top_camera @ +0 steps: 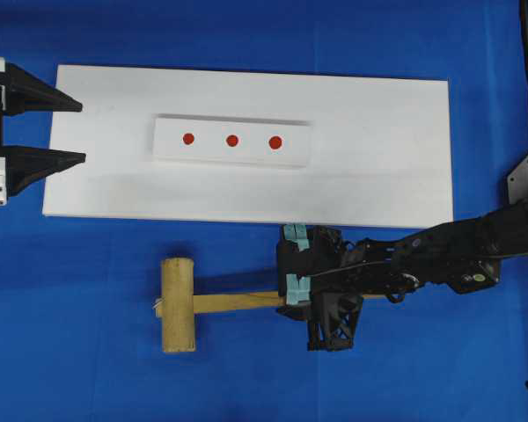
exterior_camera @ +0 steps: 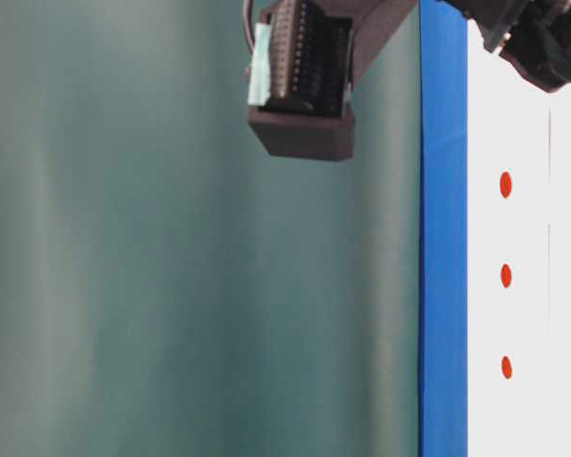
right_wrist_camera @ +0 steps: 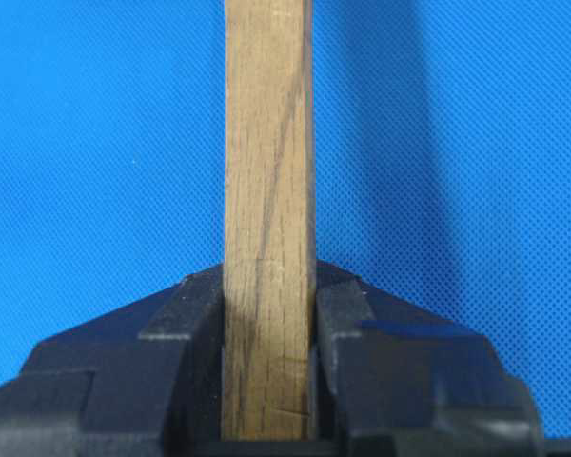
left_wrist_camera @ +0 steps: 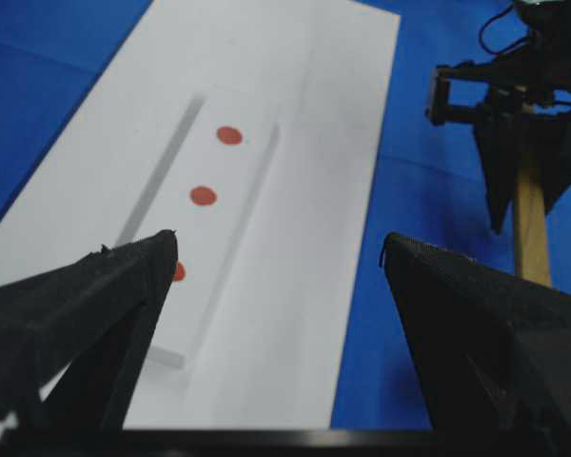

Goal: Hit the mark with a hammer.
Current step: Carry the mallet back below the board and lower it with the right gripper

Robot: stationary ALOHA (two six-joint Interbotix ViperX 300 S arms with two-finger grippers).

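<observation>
The right gripper (right_wrist_camera: 268, 357) is pinched on the handle of the hammer (top_camera: 213, 303), which lies on the blue cloth (top_camera: 88, 369) just beside the white board (top_camera: 378, 123). The mark (top_camera: 232, 140) sits mid-strip on that board. The left gripper (top_camera: 77, 132) stands spread at the board's end. The hammer's head is cut off in the right wrist view.

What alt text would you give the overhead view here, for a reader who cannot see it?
The right gripper is shut on the handle of a wooden hammer lying on blue cloth below a white board. A raised white strip on the board carries three red dots; the mark is the middle one. The left gripper stands open at the board's left edge.
</observation>
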